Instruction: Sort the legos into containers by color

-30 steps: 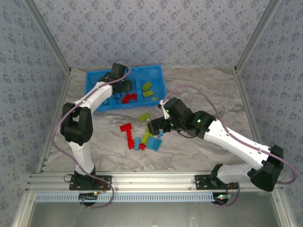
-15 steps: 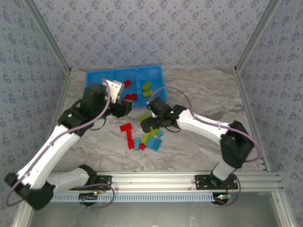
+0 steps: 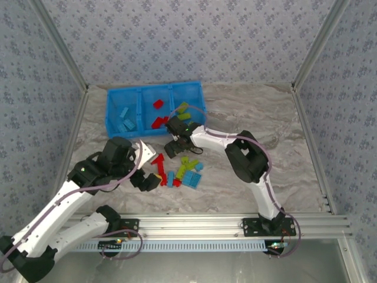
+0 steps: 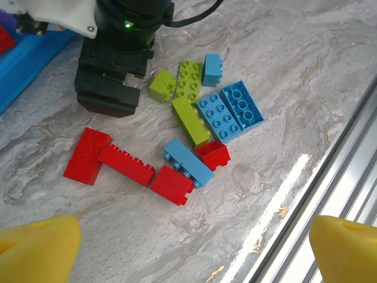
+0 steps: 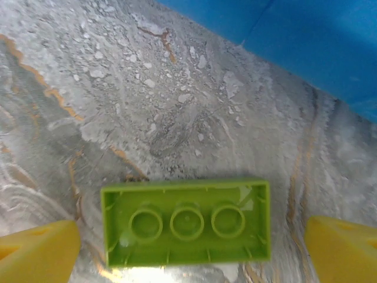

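- Your left claw (image 4: 191,253) is spread wide and empty, hovering over the loose legos (image 4: 194,132) heaped on the bench (image 4: 283,53).
- Your right claw (image 5: 188,250) is spread too, straddling an upturned lime lego (image 5: 185,221) without touching it, near the blue tray (image 5: 306,35).
- In the tray, light blue bricks (image 3: 125,122) sit left, red bricks (image 3: 158,104) middle, lime bricks (image 3: 183,108) right.

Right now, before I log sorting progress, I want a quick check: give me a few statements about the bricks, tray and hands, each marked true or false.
1. The left hand is open, holding nothing. True.
2. The green brick below the right hand lies studs up. False: its hollow underside faces up.
3. The tray's left compartment is empty. False: light blue bricks lie in it.
4. Red, green and blue loose bricks lie on the table. True.
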{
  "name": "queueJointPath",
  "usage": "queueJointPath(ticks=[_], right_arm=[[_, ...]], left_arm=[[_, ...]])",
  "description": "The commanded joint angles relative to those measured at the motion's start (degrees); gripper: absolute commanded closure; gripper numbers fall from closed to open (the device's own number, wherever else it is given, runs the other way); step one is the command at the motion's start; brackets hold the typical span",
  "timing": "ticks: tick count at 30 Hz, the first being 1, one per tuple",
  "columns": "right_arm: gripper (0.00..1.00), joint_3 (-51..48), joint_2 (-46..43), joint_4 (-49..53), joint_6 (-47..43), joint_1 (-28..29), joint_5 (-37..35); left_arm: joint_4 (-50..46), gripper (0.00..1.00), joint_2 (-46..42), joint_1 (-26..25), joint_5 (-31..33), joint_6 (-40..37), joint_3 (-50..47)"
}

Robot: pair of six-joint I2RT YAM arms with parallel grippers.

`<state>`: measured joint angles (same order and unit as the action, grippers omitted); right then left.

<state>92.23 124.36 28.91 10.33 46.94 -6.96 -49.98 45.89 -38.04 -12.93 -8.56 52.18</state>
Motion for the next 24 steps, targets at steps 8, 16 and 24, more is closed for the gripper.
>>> queueJointPath(ticks=[8, 16, 24], right_arm=[[0.33, 1.3, 2.6, 1.3, -0.4, -0.4, 2.6], [0.49, -10.5, -14.5, -3.6, 3.8, -0.1, 2.7], [0.49, -9.4, -22.6, -7.0, 2.6, -3.8, -8.5]], left_arm=[[3.9, 0.01, -1.1, 0.0, -4.8, -3.0, -2.5], [6.7, 0.01, -6.0, 0.4, -6.9, -5.1, -5.5], [7.3, 0.01, -6.5, 2.9, -8.3, -4.8, -5.8]])
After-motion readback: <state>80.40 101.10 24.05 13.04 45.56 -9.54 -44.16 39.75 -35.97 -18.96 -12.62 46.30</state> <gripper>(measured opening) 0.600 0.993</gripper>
